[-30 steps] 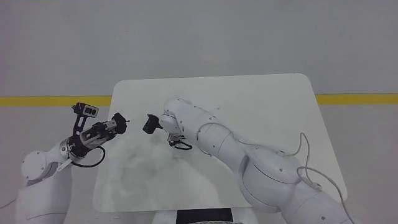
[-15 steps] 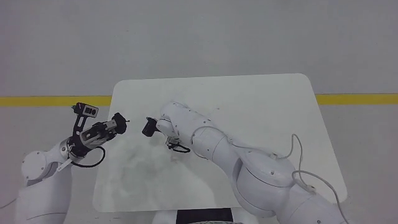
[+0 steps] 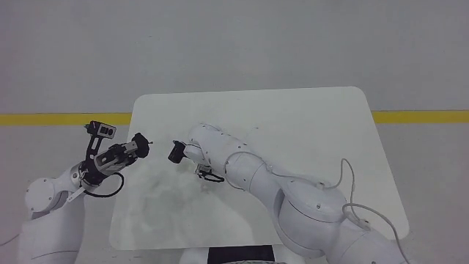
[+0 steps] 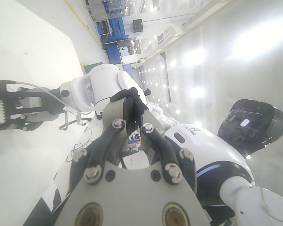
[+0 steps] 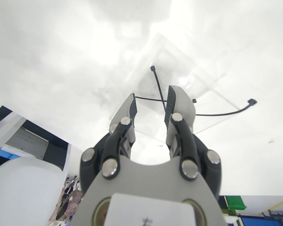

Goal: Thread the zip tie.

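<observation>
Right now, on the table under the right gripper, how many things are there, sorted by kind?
Black zip ties: 3
Clear plastic piece under them: 1
Total: 4

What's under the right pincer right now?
Black zip ties crossing on a clear tray on the white table. One finger of the open right pincer covers where the strands continue, so their count is unclear.
</observation>
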Robot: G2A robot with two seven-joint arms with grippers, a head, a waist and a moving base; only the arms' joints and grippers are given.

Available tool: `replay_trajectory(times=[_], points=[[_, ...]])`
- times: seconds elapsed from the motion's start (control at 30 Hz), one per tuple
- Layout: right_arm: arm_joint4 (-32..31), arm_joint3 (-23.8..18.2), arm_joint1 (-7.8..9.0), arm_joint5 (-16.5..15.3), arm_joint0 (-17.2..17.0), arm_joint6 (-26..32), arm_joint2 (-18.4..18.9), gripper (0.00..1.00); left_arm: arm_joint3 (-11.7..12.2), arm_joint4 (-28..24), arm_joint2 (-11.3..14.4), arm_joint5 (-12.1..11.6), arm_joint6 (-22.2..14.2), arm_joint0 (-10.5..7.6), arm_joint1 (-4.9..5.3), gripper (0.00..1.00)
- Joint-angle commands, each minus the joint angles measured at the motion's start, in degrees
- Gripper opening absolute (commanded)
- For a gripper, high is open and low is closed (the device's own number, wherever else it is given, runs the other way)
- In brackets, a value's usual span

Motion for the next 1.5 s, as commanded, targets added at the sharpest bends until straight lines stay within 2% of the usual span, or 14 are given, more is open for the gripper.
replay_trajectory(times=[0.0,0.27,0.53,0.7,0.77,0.87,1.03,1.13,1.47], points=[[0.32,0.06,-0.02,-0.01,0.01,-0.09,-0.28,0.27,0.00,0.00,0.00,0.00,0.00,0.00,0.00,0.00],[0.22,0.12,-0.07,0.18,-0.04,-0.75,-0.49,0.20,0.00,0.00,0.00,0.00,0.00,0.00,0.00,0.00],[0.02,0.14,-0.04,0.95,0.08,-2.57,-0.49,0.21,0.00,0.00,0.00,0.00,0.00,0.00,0.00,0.00],[0.48,0.67,-0.05,-0.01,-0.02,-2.09,-0.49,0.26,0.00,0.00,0.00,0.00,0.00,0.00,0.00,0.00],[0.54,0.87,-0.06,-0.21,-0.09,-2.02,-0.49,0.25,0.00,0.00,0.00,0.00,0.00,0.00,0.00,0.00],[0.61,1.10,-0.08,-0.39,-0.11,-2.03,-0.49,0.23,0.00,0.00,0.00,0.00,0.00,0.00,0.00,0.00],[0.86,1.56,-0.11,-0.69,-0.08,-2.18,-0.49,0.14,0.00,0.00,0.00,0.00,0.00,0.00,0.00,0.00],[0.97,1.75,-0.13,-0.81,-0.07,-2.15,-0.49,0.00,0.00,0.00,0.00,0.00,0.00,0.00,0.00,0.00],[1.65,1.68,-0.16,-0.66,0.63,-1.98,-0.49,0.00,0.00,0.00,0.00,0.00,0.00,0.00,0.00,0.00]])
